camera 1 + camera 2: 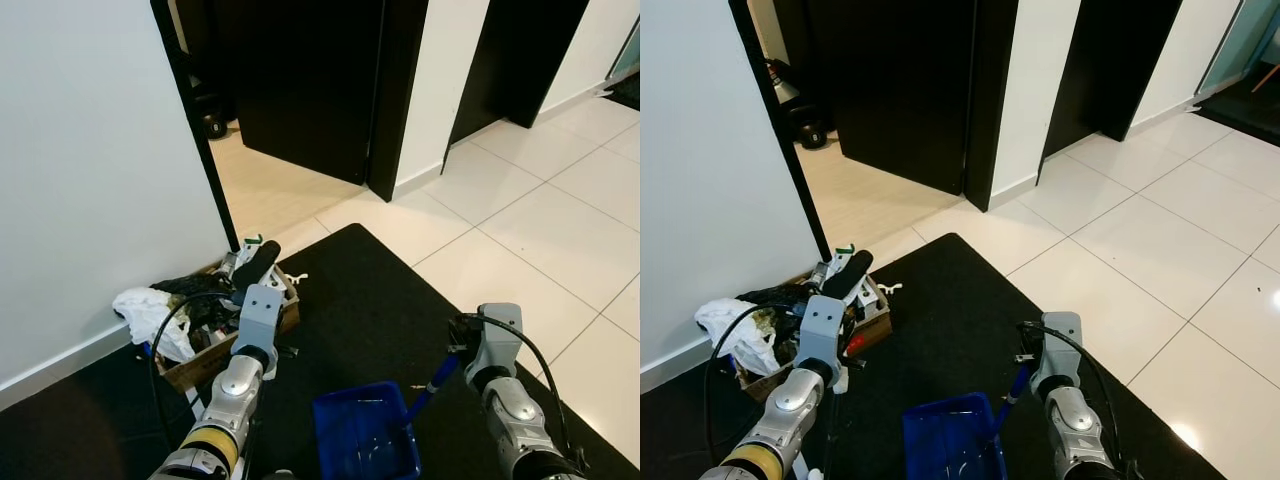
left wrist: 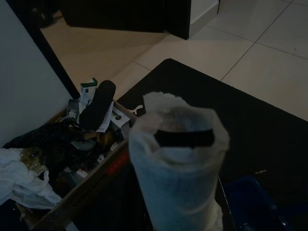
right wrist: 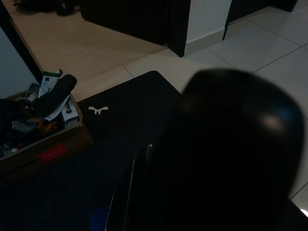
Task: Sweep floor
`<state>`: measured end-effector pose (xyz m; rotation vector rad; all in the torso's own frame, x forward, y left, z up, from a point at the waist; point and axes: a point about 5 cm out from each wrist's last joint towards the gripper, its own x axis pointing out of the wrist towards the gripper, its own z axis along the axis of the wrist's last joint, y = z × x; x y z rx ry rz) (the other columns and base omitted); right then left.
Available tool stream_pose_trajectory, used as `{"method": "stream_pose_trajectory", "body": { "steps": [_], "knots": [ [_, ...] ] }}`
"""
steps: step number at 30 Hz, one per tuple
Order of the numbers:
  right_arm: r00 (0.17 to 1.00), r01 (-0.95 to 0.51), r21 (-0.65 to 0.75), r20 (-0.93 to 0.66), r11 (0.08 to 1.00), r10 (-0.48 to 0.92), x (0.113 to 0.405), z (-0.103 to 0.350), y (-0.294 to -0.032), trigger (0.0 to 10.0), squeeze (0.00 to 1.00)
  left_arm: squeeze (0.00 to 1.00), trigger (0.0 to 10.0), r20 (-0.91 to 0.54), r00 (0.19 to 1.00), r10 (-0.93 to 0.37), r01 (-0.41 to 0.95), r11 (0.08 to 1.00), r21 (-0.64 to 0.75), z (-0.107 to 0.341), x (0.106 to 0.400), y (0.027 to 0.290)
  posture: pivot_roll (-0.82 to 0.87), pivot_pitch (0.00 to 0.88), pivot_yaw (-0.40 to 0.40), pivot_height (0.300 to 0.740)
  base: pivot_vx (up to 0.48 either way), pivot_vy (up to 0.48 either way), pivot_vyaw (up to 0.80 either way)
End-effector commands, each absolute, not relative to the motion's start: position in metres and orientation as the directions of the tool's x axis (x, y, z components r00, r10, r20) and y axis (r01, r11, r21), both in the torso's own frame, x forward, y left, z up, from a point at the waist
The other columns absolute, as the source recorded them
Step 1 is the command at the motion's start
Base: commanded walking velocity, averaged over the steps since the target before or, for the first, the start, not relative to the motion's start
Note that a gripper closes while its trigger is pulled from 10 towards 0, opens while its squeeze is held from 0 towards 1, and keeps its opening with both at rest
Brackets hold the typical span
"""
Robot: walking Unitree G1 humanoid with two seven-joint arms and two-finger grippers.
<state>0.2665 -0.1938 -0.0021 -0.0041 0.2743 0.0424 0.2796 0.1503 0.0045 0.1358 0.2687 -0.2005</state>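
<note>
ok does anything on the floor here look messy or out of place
Yes. A cardboard box against the wall is overfilled with rubbish, and a crumpled white plastic bag hangs over its side. A small white scrap lies loose on the black mat beside it.

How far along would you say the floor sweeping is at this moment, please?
Done: a few scraps lie in the blue dustpan. In hand: the right pincer is at the dustpan's handle. Left: a small white scrap lies on the black mat beside the cardboard box of rubbish.

Blue dustpan (image 1: 365, 432) on black mat (image 1: 380, 300); brown cardboard box (image 1: 222, 350) with red label; cream-white floor tiles (image 1: 520, 210).
</note>
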Motion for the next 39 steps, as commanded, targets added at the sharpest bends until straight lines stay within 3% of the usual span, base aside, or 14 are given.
{"method": "stream_pose_trajectory", "body": {
  "steps": [1, 23, 24, 35, 36, 37, 38, 39],
  "knots": [
    [0.948, -0.026, 0.005, -0.318, 1.000, 0.026, 0.257, -0.012, -0.198, 10.0, 0.00, 0.00, 10.0, -0.395, 0.906, -0.154, 0.204, 0.975, 0.086, -0.019, 0.259, 0.157, 0.07, 0.043, -0.002, 0.740, 0.000, 0.000, 0.00],
    [0.945, -0.007, -0.032, -0.326, 0.999, -0.004, 0.252, -0.014, -0.204, 10.0, 0.00, 0.00, 10.0, -0.406, 0.899, -0.167, 0.215, 0.974, 0.075, -0.023, 0.255, 0.155, 0.06, 0.019, -0.003, 0.740, 0.000, 0.000, 0.00],
    [0.947, -0.005, -0.035, -0.321, 0.999, -0.006, 0.252, -0.014, -0.205, 10.0, 1.00, 0.00, 10.0, -0.406, 0.898, -0.169, 0.216, 0.973, 0.075, -0.023, 0.255, 0.155, 0.06, 0.019, -0.003, 0.740, 0.000, 0.000, 0.00],
    [0.958, 0.011, -0.048, -0.286, 0.999, -0.025, 0.259, -0.004, -0.217, 10.0, 1.00, 0.00, 10.0, -0.405, 0.898, -0.175, 0.222, 0.972, 0.072, -0.023, 0.255, 0.153, 0.05, 0.018, -0.005, 0.740, 0.000, 0.000, 0.00],
    [0.954, -0.002, -0.046, -0.298, 0.999, -0.012, 0.257, -0.006, -0.217, 10.0, 0.83, 0.00, 10.0, -0.404, 0.898, -0.174, 0.221, 0.973, 0.072, -0.023, 0.255, 0.153, 0.05, 0.019, -0.005, 0.740, 0.000, 0.000, 0.00],
    [0.954, -0.002, -0.046, -0.298, 0.999, -0.012, 0.257, -0.006, -0.217, 10.0, 0.83, 0.00, 10.0, -0.404, 0.898, -0.174, 0.221, 0.973, 0.072, -0.023, 0.255, 0.153, 0.05, 0.019, -0.005, 0.740, 0.000, 0.000, 0.00],
    [0.950, -0.019, -0.046, -0.311, 0.999, 0.004, 0.254, -0.008, -0.217, 10.0, 0.32, 0.00, 10.0, -0.404, 0.898, -0.174, 0.221, 0.973, 0.073, -0.023, 0.255, 0.153, 0.05, 0.020, -0.005, 0.740, 0.000, 0.000, 0.00],
    [0.946, -0.038, -0.046, -0.324, 0.998, 0.021, 0.251, -0.011, -0.216, 10.0, 0.00, 0.00, 10.0, -0.403, 0.899, -0.173, 0.220, 0.973, 0.073, -0.023, 0.255, 0.153, 0.05, 0.020, -0.005, 0.740, 0.000, 0.000, 0.00]
  ]
}}
